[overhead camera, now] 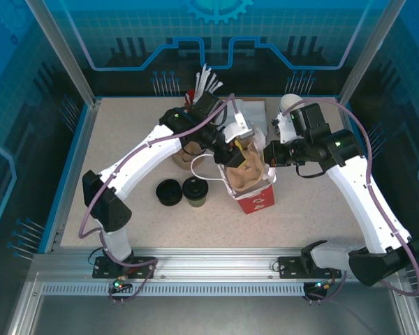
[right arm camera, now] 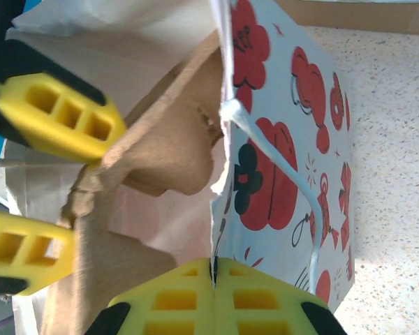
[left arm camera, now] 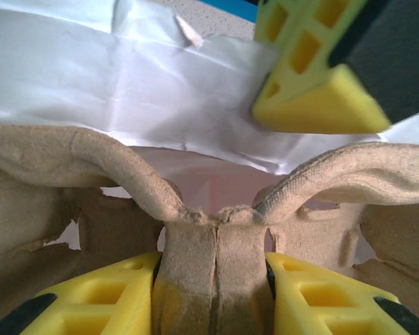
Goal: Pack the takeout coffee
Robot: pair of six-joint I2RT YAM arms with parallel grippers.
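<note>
- Left pincer [left arm camera: 213, 279], what was it on?
- It was clamped on the upright middle handle of the brown moulded-pulp cup carrier [left arm camera: 77, 157], which sat in the open mouth of the white paper bag with red prints [overhead camera: 255, 199] near the worktop's [overhead camera: 307, 223] middle.
- And the right pincer [right arm camera: 213, 289]?
- Closed, pinching that bag's rim on its right side.
- Where was the small olive-brown paper cup with the round black plastic lid [overhead camera: 194, 188]?
- Outside the bag, upright to its left, toward the near edge, just beside a squat stack of black lids [overhead camera: 169, 192].
</note>
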